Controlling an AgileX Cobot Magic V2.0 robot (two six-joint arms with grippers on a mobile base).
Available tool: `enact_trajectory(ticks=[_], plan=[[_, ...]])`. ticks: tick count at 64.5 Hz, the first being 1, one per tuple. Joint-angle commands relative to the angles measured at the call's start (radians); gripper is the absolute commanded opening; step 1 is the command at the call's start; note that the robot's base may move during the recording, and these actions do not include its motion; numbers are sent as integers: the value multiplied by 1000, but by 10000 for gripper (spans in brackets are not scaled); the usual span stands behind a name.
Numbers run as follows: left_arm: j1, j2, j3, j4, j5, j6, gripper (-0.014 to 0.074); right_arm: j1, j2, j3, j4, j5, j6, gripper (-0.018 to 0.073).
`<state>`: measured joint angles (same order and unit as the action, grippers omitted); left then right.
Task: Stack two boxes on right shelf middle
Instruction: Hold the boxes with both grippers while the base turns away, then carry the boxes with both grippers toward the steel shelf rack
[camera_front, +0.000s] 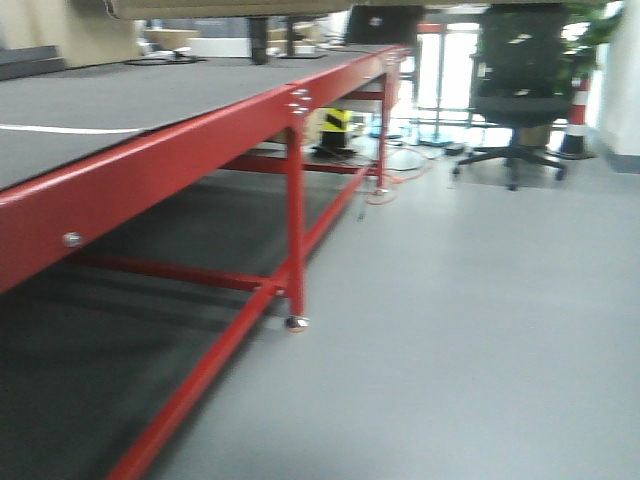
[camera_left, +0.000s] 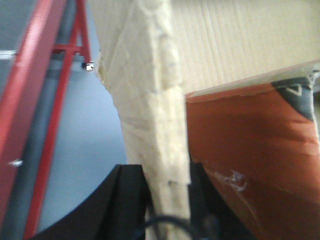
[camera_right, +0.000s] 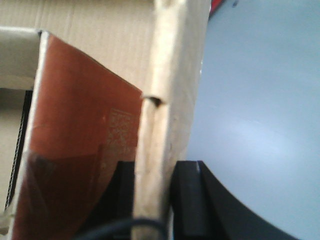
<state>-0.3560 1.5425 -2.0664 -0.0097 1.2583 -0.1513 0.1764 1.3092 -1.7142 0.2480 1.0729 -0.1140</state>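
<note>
Ahead there's only the red table (camera_front: 150, 170) and grey floor (camera_front: 480, 330) — no shelf in sight, so nothing looks stacked yet. One box (camera_left: 240, 45) hangs between the arms — left gripper (camera_left: 167, 187) and right gripper (camera_right: 152, 187) each pinching a cardboard wall

Left gripper (camera_left: 167, 202), right gripper (camera_right: 152, 200), both clamped.

Red-framed table (camera_front: 200, 130), grey floor (camera_front: 480, 330), office chair (camera_front: 515, 90).
</note>
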Motion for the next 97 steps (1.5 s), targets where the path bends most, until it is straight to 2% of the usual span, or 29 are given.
enact_trajectory(ticks=[1,97], plan=[[1,-20,-14,-29,-37,11,-111,-6,-5,-10,-25,-49,-8,-155],[1,-20,-14,-29,-37,11,-111,-6,-5,-10,-25,-49,-8,-155]])
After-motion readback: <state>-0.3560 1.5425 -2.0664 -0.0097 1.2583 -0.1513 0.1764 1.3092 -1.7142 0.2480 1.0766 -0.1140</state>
